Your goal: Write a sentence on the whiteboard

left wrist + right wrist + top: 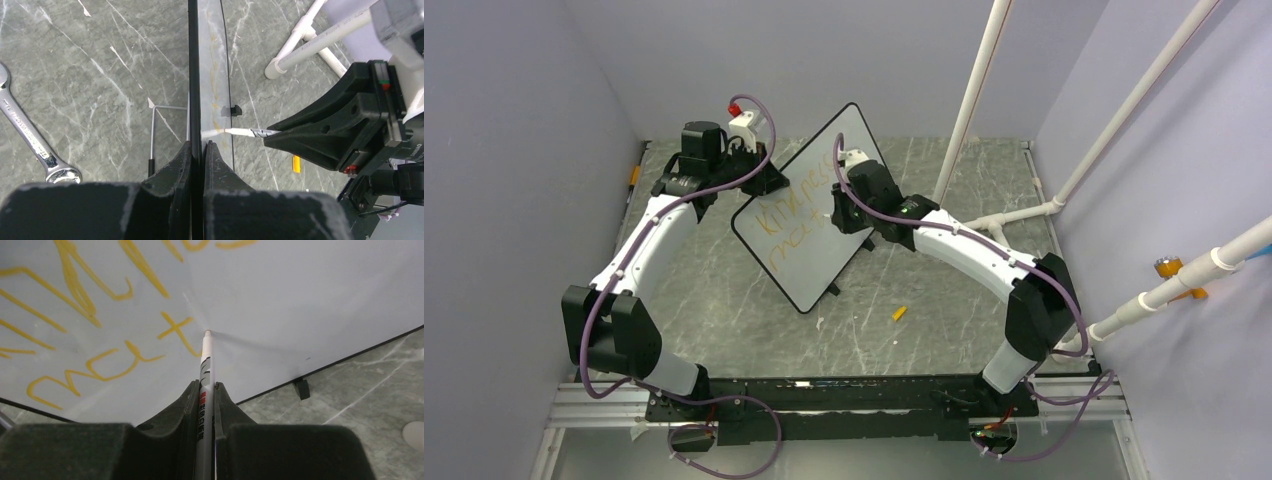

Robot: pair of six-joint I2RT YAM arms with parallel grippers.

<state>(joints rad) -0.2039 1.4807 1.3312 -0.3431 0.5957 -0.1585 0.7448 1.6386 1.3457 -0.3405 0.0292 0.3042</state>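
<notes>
The left gripper (199,145) is clamping the whiteboard (819,165) edge. The right gripper (206,386) is gripping a marker (205,362) touching the whiteboard beside the sentence (176,328).

The top external camera looks steeply down from above and behind the arm bases, far enough off to take in the whole grey marble-patterned table (724,320), both arms and the tilted whiteboard (809,215). The left wrist camera sits close behind the left gripper (197,146) and sights along the whiteboard's black frame, so the board shows nearly edge-on, with the right gripper (267,135) and marker (240,132) entering from the side. The right wrist camera peers along that marker at the board's face from very near; all three views share the whiteboard, and the top and right wrist views share its orange lettering (85,370).
</notes>
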